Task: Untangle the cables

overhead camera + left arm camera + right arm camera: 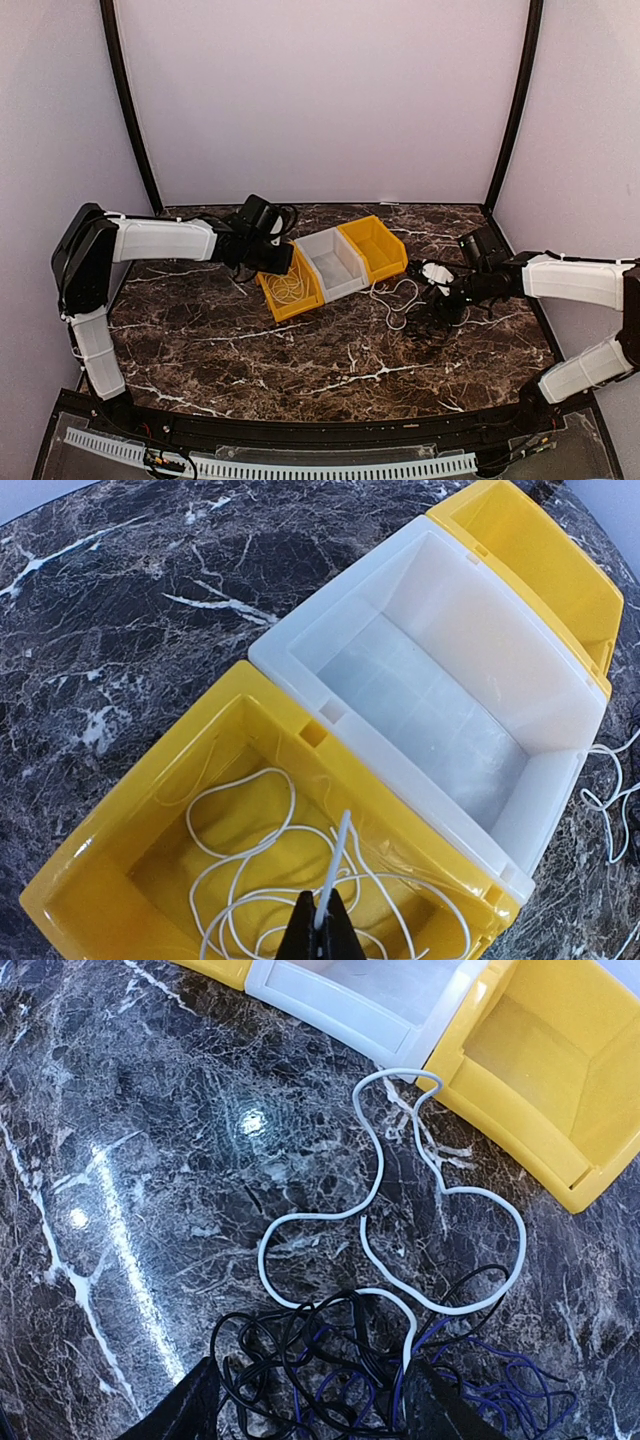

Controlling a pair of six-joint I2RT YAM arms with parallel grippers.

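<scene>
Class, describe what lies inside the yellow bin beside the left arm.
A loose coil of white cable lies inside the yellow bin, one strand rising into the shut left end effector. The part of the coil beneath that end effector is hidden.

Diffuse overhead light with a pinkish cast in the top view, which is soft and low in detail. The polished marble tabletop (250, 1120) shows bright glare spots and a streak. The white cable (381, 1170) is sharp, and the white bin (450, 710) is nearly overexposed.

Left fingers (299, 936) pinched shut, right fingers (178, 1412) apart
</scene>
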